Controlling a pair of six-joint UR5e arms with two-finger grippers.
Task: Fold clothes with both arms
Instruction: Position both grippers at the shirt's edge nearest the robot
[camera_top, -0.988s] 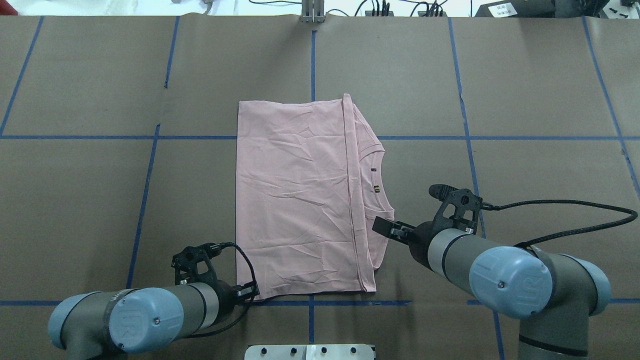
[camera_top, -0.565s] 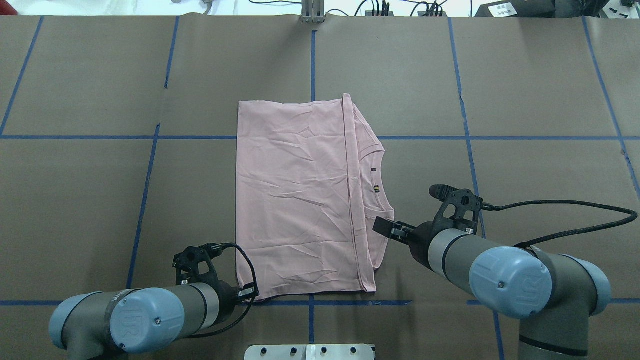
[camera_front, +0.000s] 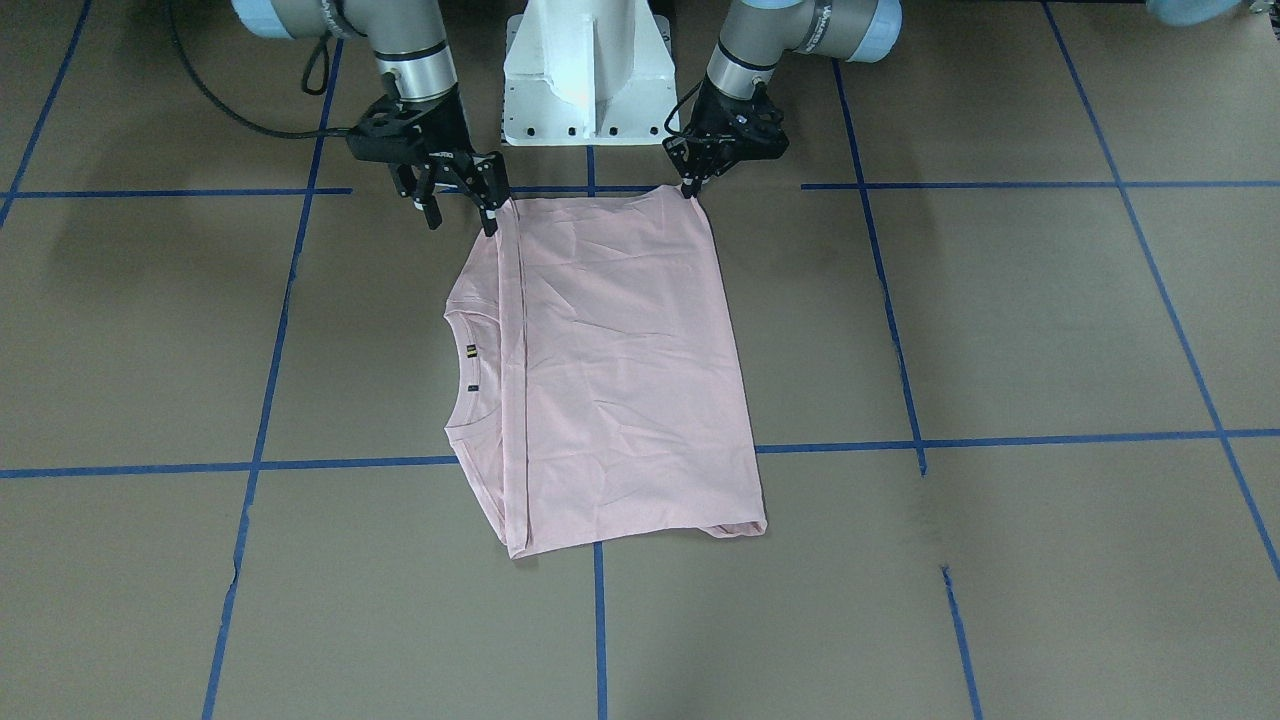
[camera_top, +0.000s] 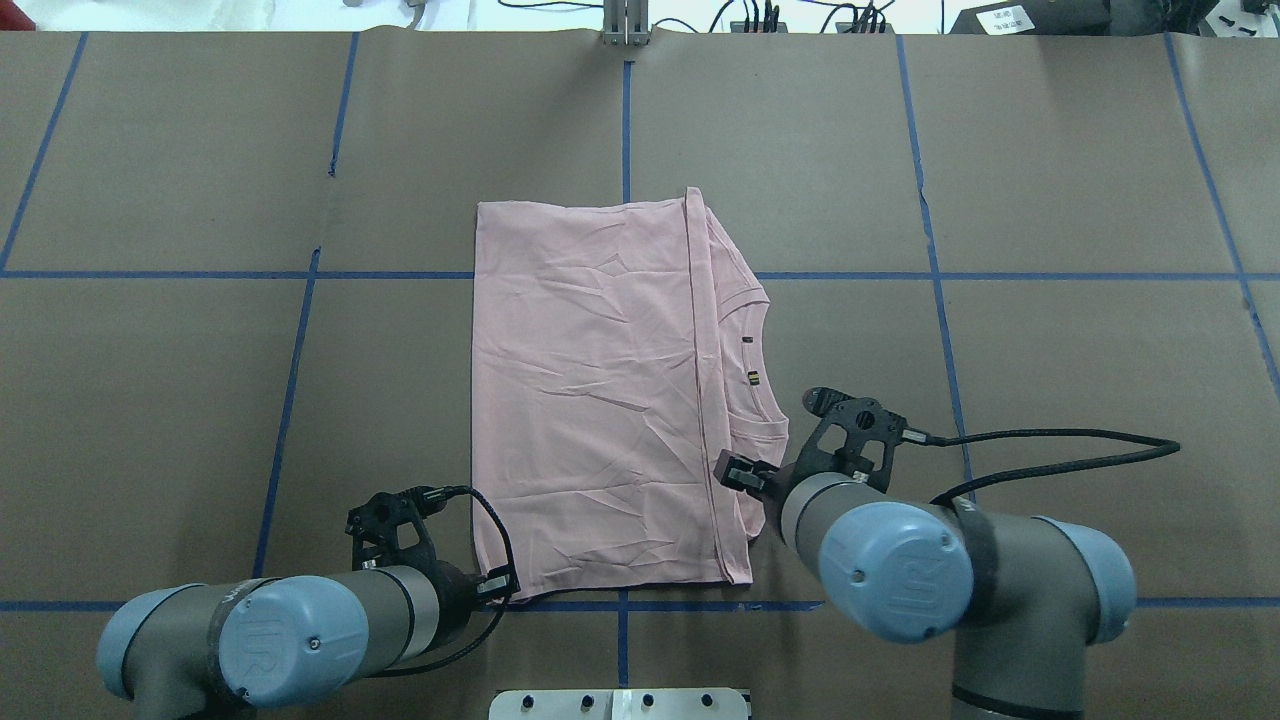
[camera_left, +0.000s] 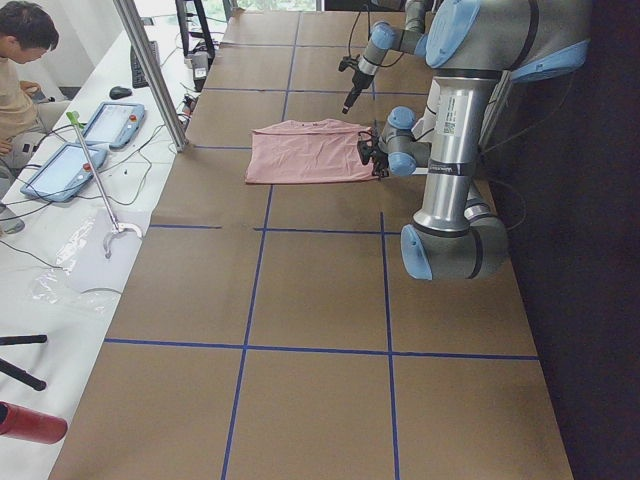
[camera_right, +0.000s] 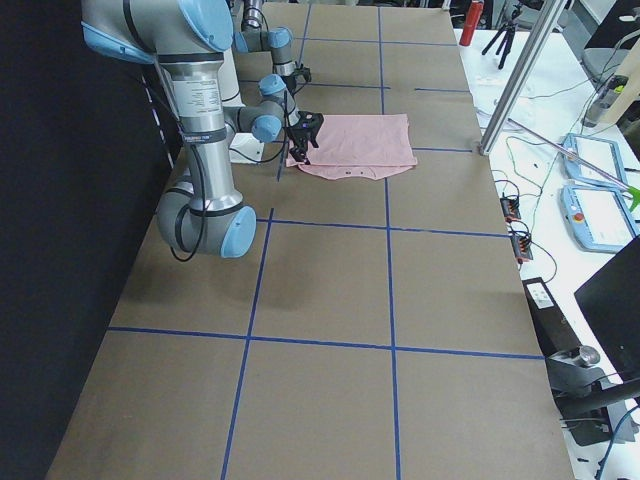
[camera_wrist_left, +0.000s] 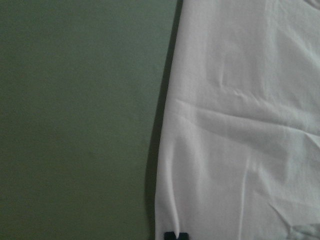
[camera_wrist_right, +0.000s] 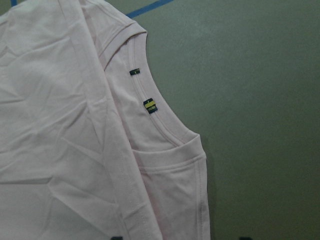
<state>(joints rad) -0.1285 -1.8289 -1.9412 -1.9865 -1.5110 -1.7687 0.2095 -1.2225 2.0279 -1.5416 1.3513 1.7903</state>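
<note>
Lying flat mid-table (camera_top: 1050, 200): pink t-shirt (camera_top: 590, 400), folded into a tall rectangle, plain side up. A hemmed edge (camera_top: 700, 380) runs near-to-far along its right part; the ribbed collar (camera_wrist_right: 156, 121) and a folded sleeve (camera_wrist_right: 175, 190) stick out to the right of it. Two small tags sit inside the collar, one dark (camera_wrist_right: 135, 72), one yellow-and-dark (camera_wrist_right: 149, 105). Fabric is lightly creased all over.

Left pincer (camera_front: 690, 188) is at the shirt's near-left corner, tips pressed together. It looks to be pinching the corner cloth, but the wrist view only catches the very tips.

Right pincer (camera_front: 462, 222) is spread wide at the near-right corner by the sleeve, one finger over cloth, the other over bare table. Blue tape grid (camera_top: 936, 290) on the brown surface.
</note>
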